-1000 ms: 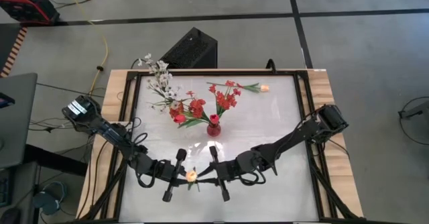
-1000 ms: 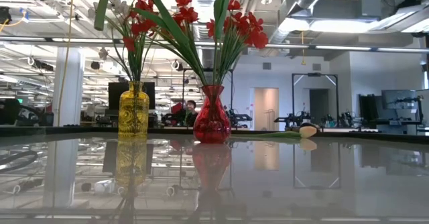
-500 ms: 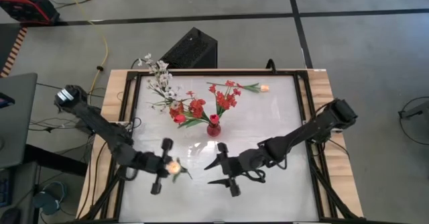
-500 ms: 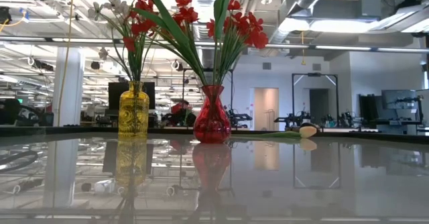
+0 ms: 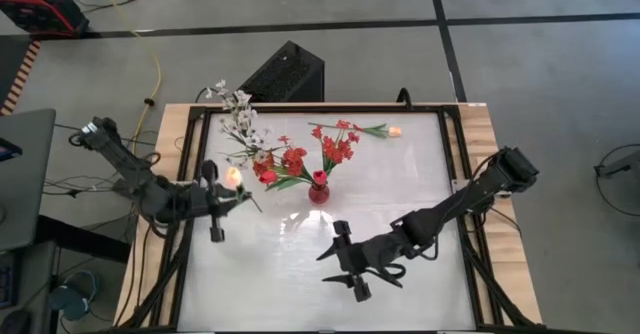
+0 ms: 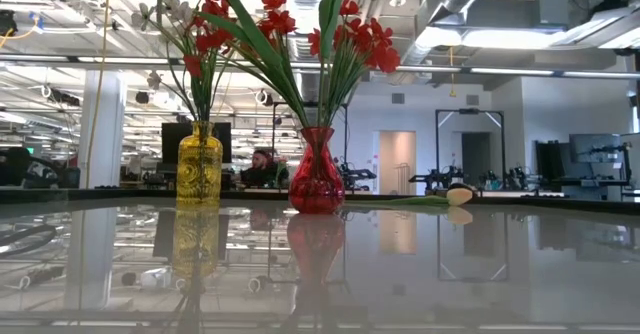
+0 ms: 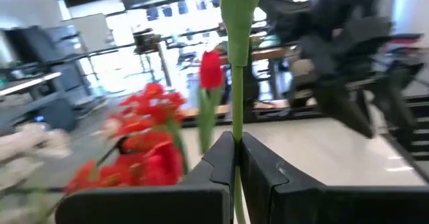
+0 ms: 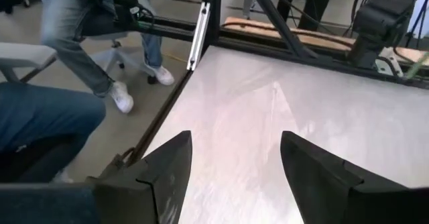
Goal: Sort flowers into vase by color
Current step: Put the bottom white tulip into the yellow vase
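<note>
My left gripper (image 5: 222, 196) (image 7: 234, 143) hovers at the table's left side, shut on a peach-orange tulip; its bud (image 5: 234, 175) shows just left of the vases. A red vase (image 5: 318, 189) (image 6: 316, 171) holds red flowers (image 6: 350, 34). A yellow vase (image 6: 199, 164) holds red and white flowers; from above the red clusters (image 5: 280, 162) hide it. White sprays (image 5: 238, 124) reach toward the far left. Another peach tulip (image 5: 394, 130) (image 6: 460, 194) lies on the table at the far right. My right gripper (image 5: 335, 264) (image 8: 234, 150) stands open over the near middle, with nothing between its fingers. My left gripper pinches the tulip's green stem (image 7: 234, 127) between its two fingers, below the bud. The fingers come roughly level from the table's left and lie across the stem. The tulip is lifted clear of the table, its stem running on past the fingers on both sides.
The glossy white tabletop (image 5: 300, 284) has wooden rails left and right. A black box (image 5: 285, 74) stands beyond the far edge. A seated person's legs (image 8: 74, 43) show past the table's edge in the right wrist view, and another person (image 6: 262, 164) sits far behind the vases.
Both grippers met at the peach tulip near the table's front middle. My right gripper has opened, let go and drawn back slightly to the right. My left gripper has carried the tulip toward the left and far edges, to beside the yellow vase, turning as it went.
</note>
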`<state>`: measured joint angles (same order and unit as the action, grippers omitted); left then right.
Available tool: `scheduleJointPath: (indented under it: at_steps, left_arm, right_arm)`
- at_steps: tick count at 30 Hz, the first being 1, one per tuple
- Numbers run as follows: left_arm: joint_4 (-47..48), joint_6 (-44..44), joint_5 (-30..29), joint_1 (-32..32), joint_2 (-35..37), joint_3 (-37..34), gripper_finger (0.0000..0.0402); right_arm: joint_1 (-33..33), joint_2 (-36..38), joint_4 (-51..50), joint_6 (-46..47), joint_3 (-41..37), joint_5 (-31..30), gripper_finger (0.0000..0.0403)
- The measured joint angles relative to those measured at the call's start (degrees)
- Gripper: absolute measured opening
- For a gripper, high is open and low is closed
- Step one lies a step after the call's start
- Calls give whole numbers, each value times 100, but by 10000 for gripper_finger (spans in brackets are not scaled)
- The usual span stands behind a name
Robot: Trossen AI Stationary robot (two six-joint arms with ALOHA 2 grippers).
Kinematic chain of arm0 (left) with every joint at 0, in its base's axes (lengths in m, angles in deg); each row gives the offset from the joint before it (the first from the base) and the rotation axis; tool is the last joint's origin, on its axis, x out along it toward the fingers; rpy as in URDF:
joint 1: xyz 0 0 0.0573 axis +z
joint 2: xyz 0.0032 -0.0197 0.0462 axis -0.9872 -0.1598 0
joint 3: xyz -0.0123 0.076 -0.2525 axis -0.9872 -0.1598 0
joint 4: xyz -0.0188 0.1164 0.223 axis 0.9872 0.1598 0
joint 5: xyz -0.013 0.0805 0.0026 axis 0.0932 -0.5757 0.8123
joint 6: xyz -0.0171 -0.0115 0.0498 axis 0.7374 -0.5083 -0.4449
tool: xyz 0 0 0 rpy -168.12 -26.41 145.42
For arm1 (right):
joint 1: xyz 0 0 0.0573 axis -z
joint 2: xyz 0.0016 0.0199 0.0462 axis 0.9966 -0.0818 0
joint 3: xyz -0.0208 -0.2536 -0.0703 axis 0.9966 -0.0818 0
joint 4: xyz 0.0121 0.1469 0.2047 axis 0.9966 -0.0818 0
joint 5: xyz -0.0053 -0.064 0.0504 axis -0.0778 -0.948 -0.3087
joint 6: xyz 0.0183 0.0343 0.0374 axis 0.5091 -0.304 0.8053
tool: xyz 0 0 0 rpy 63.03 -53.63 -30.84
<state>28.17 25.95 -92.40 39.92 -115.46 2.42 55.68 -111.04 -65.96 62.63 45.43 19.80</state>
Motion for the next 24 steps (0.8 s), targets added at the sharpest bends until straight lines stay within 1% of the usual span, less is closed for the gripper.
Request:
scheduleJointPath:
  at_steps: [3, 10, 15, 18, 22, 24]
  left_arm:
    - [291, -4, -207, 0, 262, 0, 0]
    - [417, -207, -261, 0, 817, 0, 0]
    - [410, -527, -810, 0, 1331, 0, 0]
    - [398, -609, -973, 0, 1626, 0, 0]
    - [401, -668, -965, 0, 1968, 0, 0]
    - [399, -647, -659, 0, 2134, 0, 0]
  right_arm:
    - [1, -2, -17, -3, -2, -2, 255]
    - [46, -2, -78, -19, -2, -7, 255]
    - [52, -5, -118, -21, -2, -26, 255]
    - [52, -5, -122, -20, -2, -28, 255]
    - [52, -5, -112, -20, -2, -26, 255]
    - [56, -5, -118, -18, -2, -26, 255]
